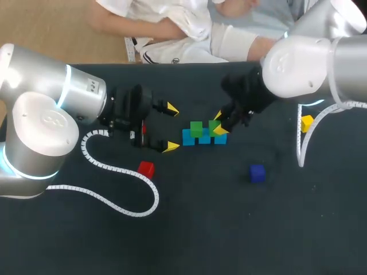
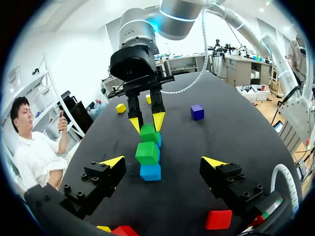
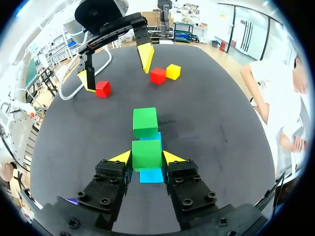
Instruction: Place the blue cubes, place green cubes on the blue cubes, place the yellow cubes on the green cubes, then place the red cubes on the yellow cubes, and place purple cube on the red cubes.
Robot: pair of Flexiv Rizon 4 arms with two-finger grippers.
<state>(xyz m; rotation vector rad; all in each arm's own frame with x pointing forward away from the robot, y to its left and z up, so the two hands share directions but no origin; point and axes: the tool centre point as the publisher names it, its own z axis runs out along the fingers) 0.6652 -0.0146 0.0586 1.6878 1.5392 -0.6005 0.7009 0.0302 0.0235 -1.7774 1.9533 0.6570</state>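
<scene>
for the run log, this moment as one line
stage: green layer | right end effector: shut on green cube, over blue cubes | left end effector: open, empty

Bright, even room light; glare whitens the left arm [image 1: 43,117], cubes [image 1: 205,135] cast faint shadows on the dark table [image 1: 241,229].

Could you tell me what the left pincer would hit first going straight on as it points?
Most likely the nearest small blue cube, which ends the row, or the green cube resting on it; the open left pincer lines up with them, though its height is hard to judge.
</scene>
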